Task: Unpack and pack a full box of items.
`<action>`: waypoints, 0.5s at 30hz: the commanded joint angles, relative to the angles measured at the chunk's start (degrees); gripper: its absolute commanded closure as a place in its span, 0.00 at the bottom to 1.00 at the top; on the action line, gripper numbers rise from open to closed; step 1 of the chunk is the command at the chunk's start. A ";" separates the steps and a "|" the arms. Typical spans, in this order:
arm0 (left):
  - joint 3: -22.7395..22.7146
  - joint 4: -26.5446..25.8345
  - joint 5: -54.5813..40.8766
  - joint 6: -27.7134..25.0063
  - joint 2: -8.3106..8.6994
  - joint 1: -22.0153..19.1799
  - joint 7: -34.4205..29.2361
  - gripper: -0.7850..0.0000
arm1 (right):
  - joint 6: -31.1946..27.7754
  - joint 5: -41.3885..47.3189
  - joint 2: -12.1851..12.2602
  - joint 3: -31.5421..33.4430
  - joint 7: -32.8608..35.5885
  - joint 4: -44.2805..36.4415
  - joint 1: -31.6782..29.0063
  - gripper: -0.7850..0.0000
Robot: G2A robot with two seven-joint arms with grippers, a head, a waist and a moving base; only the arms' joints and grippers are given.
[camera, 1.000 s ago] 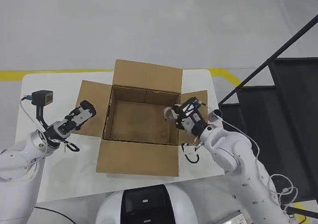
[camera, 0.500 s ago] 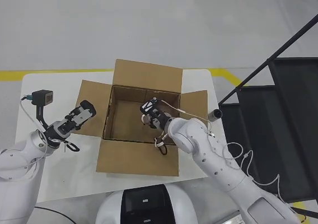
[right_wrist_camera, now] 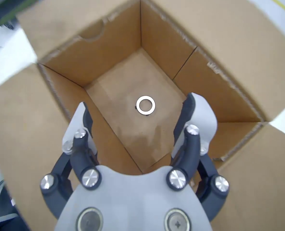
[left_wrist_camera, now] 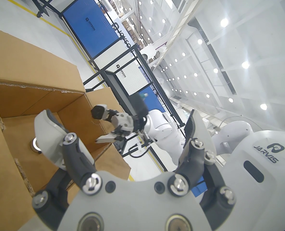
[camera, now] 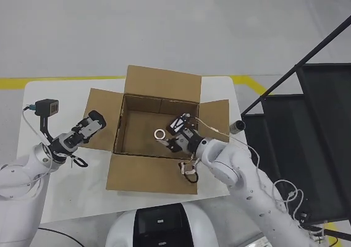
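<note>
In the top view, a white table (camera: 64,92) stands on a pale grey floor (camera: 163,31) crossed by a yellow line (camera: 39,81). A black metal rack with shelves rises at the right. An open cardboard box (camera: 163,83) sits in the middle of the table with all four flaps folded out. A small silver ring (camera: 160,133) lies flat on the box floor, about midway between the left and right walls. The right gripper (camera: 168,137) hangs inside the box opening, just right of the ring. The left gripper (camera: 95,120) is over the outer edge of the left flap, well apart from the ring.

In the left wrist view, the left gripper's two fingers are spread wide with nothing between them. The ring rests on the brown box floor beyond them, and the right gripper hovers over the box's right side. Behind is a tall hall with blue panels (left_wrist_camera: 89,29), white pegboards (left_wrist_camera: 123,70) and rows of ceiling lights (left_wrist_camera: 224,22).

In the right wrist view, the right gripper looks straight down into the box. Its fingers are apart and hold nothing, and the ring lies on the box floor between and beyond their tips, untouched. White table shows at the corners outside the flaps.
</note>
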 commanded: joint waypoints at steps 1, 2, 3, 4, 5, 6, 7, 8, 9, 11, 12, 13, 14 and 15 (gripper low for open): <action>0.00 0.00 0.00 0.00 0.00 0.00 0.00 0.00 | -1.68 0.57 0.81 5.78 -3.40 -6.09 -6.83 0.00; 0.00 0.00 0.00 0.00 0.00 0.00 0.00 0.00 | -1.99 0.72 1.15 8.56 -5.12 -8.25 -9.90 0.00; 0.00 0.00 0.00 0.00 0.00 0.00 0.00 0.00 | -2.15 1.03 1.41 11.20 -7.09 -10.11 -12.75 0.00; 0.00 0.00 0.00 0.00 0.00 0.00 0.00 0.00 | -1.87 0.92 1.63 13.93 -8.99 -11.51 -15.60 0.00; 0.00 0.00 0.00 0.00 0.00 0.00 0.00 0.00 | -1.66 1.27 1.78 16.38 -10.93 -12.57 -18.23 0.00; 0.00 0.00 0.00 0.00 0.00 0.00 0.00 0.00 | -1.55 2.14 1.88 18.73 -12.95 -13.13 -20.64 0.00; 0.00 0.00 0.00 0.00 0.00 0.00 0.00 0.00 | -0.73 2.96 1.95 21.36 -14.82 -13.04 -22.82 0.00; 0.00 0.00 0.00 0.00 0.00 0.00 0.00 0.00 | -0.57 3.92 2.00 23.44 -16.27 -12.94 -24.65 0.00; 0.00 0.00 0.00 0.00 0.00 0.00 0.00 0.00 | -0.74 5.68 2.02 25.41 -17.85 -12.44 -26.17 0.00; 0.00 0.00 0.00 0.00 0.00 0.00 0.00 0.00 | -0.77 7.89 2.08 29.14 -19.97 -10.75 -28.33 0.00; 0.00 0.00 0.00 0.00 0.00 0.00 0.00 0.00 | -0.79 9.35 2.07 30.50 -20.73 -9.52 -29.14 0.00; 0.00 0.00 0.00 0.00 0.00 0.00 0.00 0.00 | -0.89 10.64 2.08 31.71 -21.28 -8.41 -29.65 0.00; 0.00 0.00 0.00 0.00 0.00 0.00 0.00 0.00 | -0.75 11.96 2.08 32.73 -21.46 -6.93 -29.89 0.00; 0.00 0.00 0.00 0.00 0.00 0.00 0.00 0.00 | -0.99 13.35 2.09 33.41 -21.45 -5.45 -29.88 0.00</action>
